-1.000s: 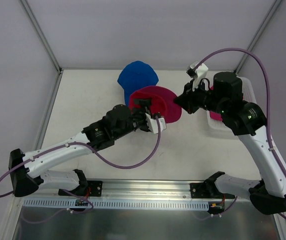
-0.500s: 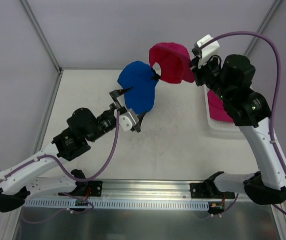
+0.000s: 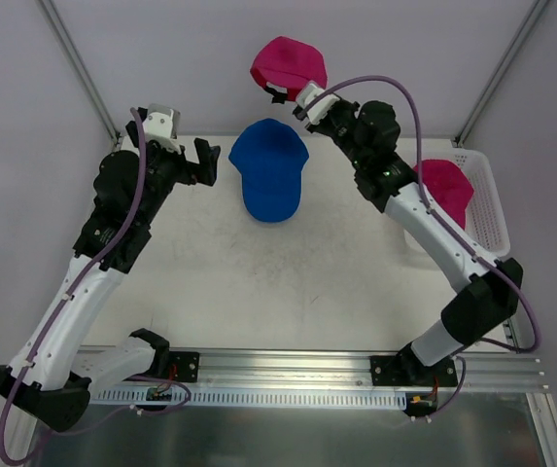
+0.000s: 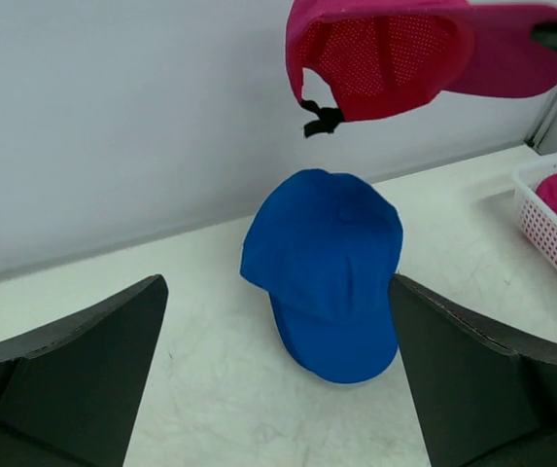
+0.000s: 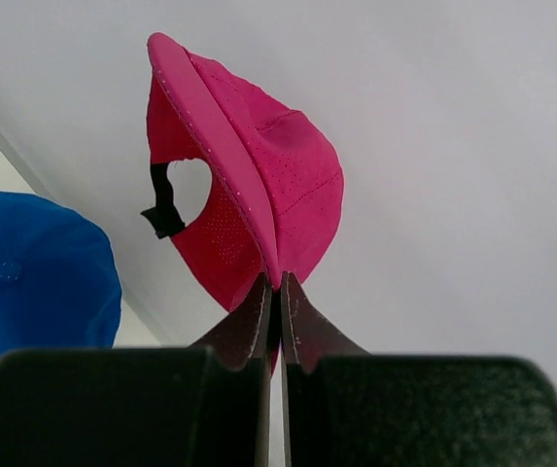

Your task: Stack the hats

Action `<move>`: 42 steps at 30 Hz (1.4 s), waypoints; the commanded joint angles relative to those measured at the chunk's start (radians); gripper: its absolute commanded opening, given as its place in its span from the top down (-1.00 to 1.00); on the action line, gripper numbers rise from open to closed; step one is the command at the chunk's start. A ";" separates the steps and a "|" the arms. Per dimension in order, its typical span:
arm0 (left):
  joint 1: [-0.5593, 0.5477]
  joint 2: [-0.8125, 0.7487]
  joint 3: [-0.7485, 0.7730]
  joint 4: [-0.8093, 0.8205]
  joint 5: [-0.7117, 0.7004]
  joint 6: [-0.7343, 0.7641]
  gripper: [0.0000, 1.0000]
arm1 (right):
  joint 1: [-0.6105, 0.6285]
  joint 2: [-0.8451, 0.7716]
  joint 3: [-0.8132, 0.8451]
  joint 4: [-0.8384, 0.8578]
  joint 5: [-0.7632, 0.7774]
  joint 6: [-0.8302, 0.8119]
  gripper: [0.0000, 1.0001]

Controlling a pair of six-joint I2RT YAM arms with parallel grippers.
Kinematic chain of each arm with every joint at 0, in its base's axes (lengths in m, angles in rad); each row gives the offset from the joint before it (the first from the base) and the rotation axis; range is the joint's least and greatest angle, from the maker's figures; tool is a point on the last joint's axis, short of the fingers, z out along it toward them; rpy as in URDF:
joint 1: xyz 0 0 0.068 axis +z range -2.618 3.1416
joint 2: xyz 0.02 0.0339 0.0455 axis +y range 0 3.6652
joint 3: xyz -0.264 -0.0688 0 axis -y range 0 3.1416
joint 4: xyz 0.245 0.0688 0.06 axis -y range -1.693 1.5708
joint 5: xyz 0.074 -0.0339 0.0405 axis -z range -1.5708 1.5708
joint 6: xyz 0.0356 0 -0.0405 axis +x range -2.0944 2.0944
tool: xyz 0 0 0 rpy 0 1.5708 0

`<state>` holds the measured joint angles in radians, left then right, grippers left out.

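Now: pink hat aloft, on its way to cap the blue one.

My right gripper is clenched on the brim of the pink hat, which hangs in the air above and just behind the blue hat. The blue hat lies crown-up on the table, brim toward my bases. My left gripper is spread wide with nothing in it, off to the left of the blue hat. A second pink hat sits in the tray on my right. I judge this to be the placing step. The next move calls for lowering the pink hat forward, turning it crown-up with its brim over the blue brim, and letting go only once it settles on the crown. The fabric looks floppy, so it may land skewed.
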<state>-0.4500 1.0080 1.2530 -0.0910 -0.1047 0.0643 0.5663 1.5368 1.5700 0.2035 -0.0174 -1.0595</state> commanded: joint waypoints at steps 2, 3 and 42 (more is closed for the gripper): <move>0.062 -0.048 -0.004 -0.055 0.007 -0.159 -0.97 | -0.003 0.069 0.005 0.347 -0.104 -0.171 0.99; 0.068 -0.054 -0.012 -0.058 0.002 -0.165 -0.97 | -0.002 0.084 0.016 0.358 -0.099 -0.181 0.99; 0.116 -0.032 -0.037 -0.102 0.017 -0.161 -0.97 | 0.178 0.082 -0.724 1.129 0.007 -0.530 0.99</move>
<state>-0.3447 0.9771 1.1793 -0.2092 -0.1047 -0.0948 0.7277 1.6432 0.8703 1.1385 -0.0227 -1.5459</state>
